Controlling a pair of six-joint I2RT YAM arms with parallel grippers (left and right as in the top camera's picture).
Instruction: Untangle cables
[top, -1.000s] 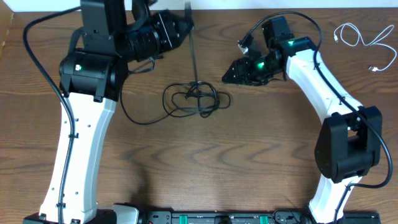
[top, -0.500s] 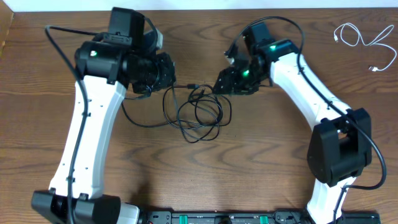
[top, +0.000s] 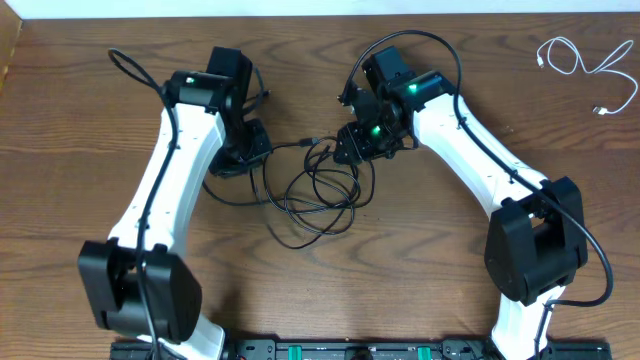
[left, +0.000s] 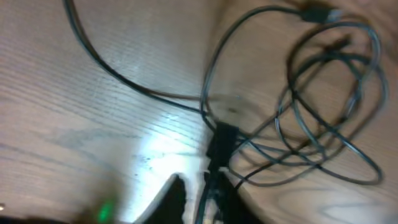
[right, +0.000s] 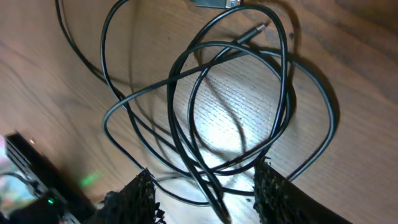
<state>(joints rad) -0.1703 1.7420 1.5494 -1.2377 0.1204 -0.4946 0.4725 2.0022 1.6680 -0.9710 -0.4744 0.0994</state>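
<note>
The black cable (top: 322, 192) lies in a loose tangle of loops on the wooden table between my two arms. It also shows in the left wrist view (left: 298, 93) and the right wrist view (right: 236, 106). My left gripper (top: 258, 150) (left: 202, 185) is raised above the tangle's left side, shut on a strand of the black cable near a thicker plug. My right gripper (top: 347, 143) (right: 208, 196) is open at the tangle's upper right, with several black strands lying between its fingers. The white cable (top: 588, 62) lies apart at the far right back corner.
The thicker black wiring of the left arm (top: 135, 70) loops over the table at the back left. The table's back edge (top: 320, 12) runs along the top. A dark rail (top: 330, 350) runs along the front edge.
My left gripper came down from the back and lowered the black cable, whose loops spread out on the table. My right gripper moved left and down over the tangle.
</note>
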